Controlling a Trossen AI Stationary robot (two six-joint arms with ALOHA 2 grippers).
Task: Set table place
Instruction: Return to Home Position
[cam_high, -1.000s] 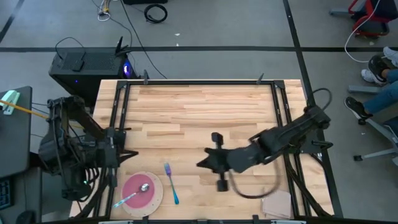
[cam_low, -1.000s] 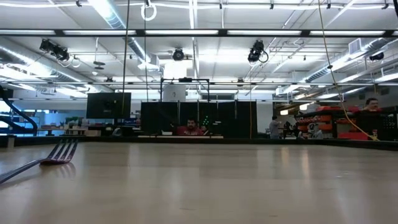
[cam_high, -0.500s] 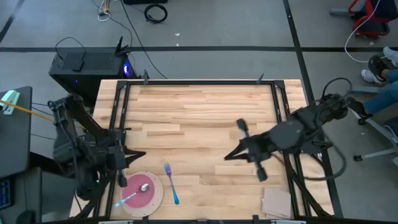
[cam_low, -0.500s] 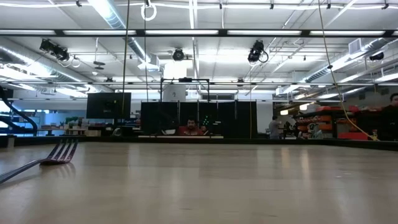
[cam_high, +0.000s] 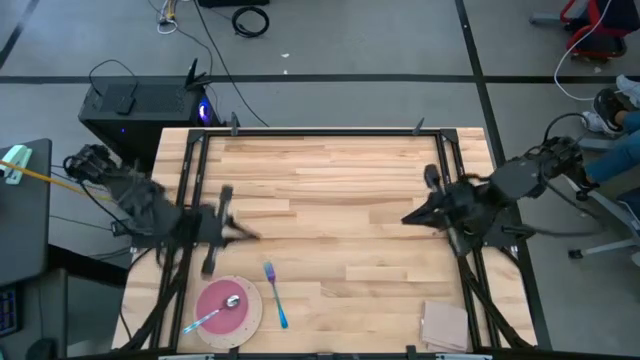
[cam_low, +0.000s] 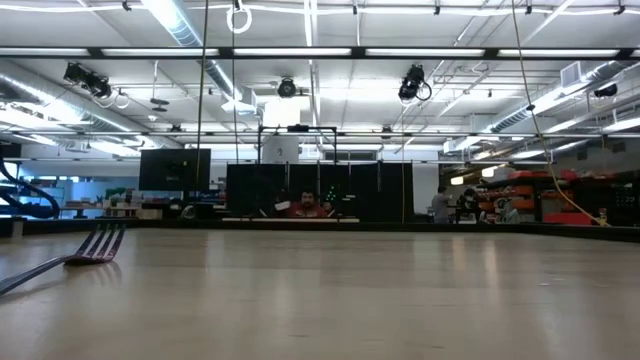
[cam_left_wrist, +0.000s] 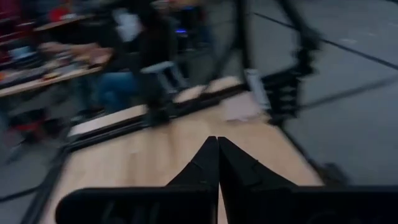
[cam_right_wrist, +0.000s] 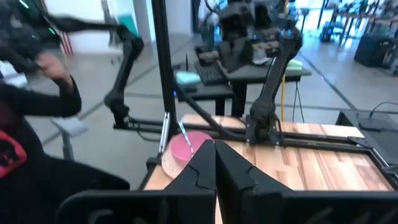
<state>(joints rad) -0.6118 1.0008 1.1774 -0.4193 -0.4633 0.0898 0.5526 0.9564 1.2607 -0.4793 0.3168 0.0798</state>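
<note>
The round plate lies at the table's near left with the pink bowl on it. The spoon lies in the bowl, its handle sticking out over the near-left rim. The fork with the teal handle lies flat on the table just right of the plate; its tines show in the low view. My left gripper is shut and empty above the table's left part, beyond the plate. My right gripper is shut and empty near the table's right rail.
A tan square pad lies at the table's near right corner. Black rails run along the table's sides. A person in dark clothes shows close by in the right wrist view. The plate and bowl also show there.
My right gripper has drawn back from the table's middle toward the right edge and a little toward the far edge, staying shut and empty. My left arm has swung in from the left edge, bringing its gripper over the table's left part. The setting pieces have kept still.
</note>
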